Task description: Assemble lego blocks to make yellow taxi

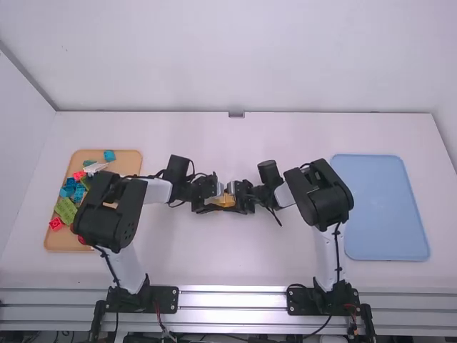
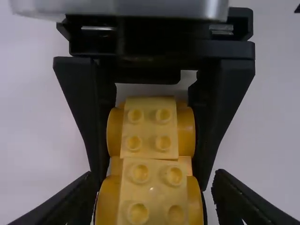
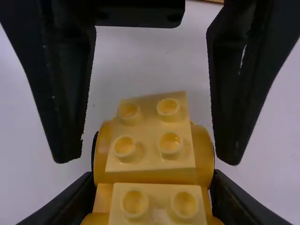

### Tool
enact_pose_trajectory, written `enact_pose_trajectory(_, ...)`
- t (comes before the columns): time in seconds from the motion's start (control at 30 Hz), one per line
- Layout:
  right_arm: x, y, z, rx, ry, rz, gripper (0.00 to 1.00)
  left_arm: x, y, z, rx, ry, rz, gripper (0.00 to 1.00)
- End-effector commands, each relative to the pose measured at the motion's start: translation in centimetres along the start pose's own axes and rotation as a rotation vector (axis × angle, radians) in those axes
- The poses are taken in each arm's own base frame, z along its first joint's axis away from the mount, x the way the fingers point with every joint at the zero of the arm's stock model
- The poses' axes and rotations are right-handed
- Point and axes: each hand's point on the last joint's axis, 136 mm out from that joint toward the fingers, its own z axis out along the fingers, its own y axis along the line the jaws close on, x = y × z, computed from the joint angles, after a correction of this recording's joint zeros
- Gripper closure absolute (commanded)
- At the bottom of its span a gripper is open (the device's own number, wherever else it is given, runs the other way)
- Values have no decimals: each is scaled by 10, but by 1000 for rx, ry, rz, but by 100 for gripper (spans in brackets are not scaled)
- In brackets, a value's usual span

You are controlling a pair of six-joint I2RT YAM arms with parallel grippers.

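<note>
Mid-table in the high view, my left gripper [image 1: 213,202] and right gripper [image 1: 243,196] face each other at a yellow block assembly [image 1: 227,201]. This assembly [image 2: 150,126] has two studded yellow parts in line and rounded yellow pieces along both sides. In the left wrist view, my left gripper [image 2: 152,179] stands open around one end, a gap on each side. My right gripper [image 3: 152,177] is shut on the rounded sides of the assembly [image 3: 152,140]. Part of its underside is hidden.
An orange tray [image 1: 64,241] at the far left holds several blue, green and red blocks and a white piece, partly under the left arm. A light blue tray [image 1: 382,207] lies at the right, beyond the right arm.
</note>
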Motion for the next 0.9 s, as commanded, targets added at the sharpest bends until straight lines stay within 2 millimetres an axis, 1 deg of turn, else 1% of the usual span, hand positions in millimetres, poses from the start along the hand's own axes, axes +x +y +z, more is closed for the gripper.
enact_pose_trajectory(0.0,10,-2,3,15,44,-6,61,-3,1,-2,-6,-8,4,34)
enact_pose_trajectory(0.2,11,-2,2,16,45,-6,61,-8,8,-6,-34,-18,27,34)
enact_pose_trajectory(0.27,11,-2,2,16,44,-6,61,-15,11,-15,-50,-21,32,33)
enact_pose_trajectory(0.33,11,-2,2,16,44,-6,61,-18,11,-18,-53,-21,34,35)
enact_pose_trajectory(0.4,11,-2,2,16,44,-6,61,-25,7,-21,-47,-22,38,52)
enact_pose_trajectory(0.43,11,-2,2,15,44,-6,61,-26,7,-22,-47,-19,39,70)
enact_pose_trajectory(0.5,11,-2,2,16,44,-6,61,-25,6,-22,-45,-18,35,78)
enact_pose_trajectory(0.53,10,-2,3,15,44,-6,61,-24,6,-22,-43,-16,31,77)
enact_pose_trajectory(0.57,10,-2,3,15,44,-6,61,-23,3,-21,-35,-12,22,70)
enact_pose_trajectory(0.63,10,-2,2,15,44,-6,61,-20,0,-19,-23,-3,17,66)
enact_pose_trajectory(0.67,10,-2,2,15,44,-6,61,-18,-1,-17,-16,2,15,59)
enact_pose_trajectory(0.73,10,-2,3,14,44,-6,61,-15,-3,-15,-12,4,11,52)
enact_pose_trajectory(0.8,11,-2,2,17,44,-5,61,-10,-2,-13,-28,9,22,52)
enact_pose_trajectory(0.87,11,-2,2,17,44,-5,61,-7,-1,-12,-44,10,26,48)
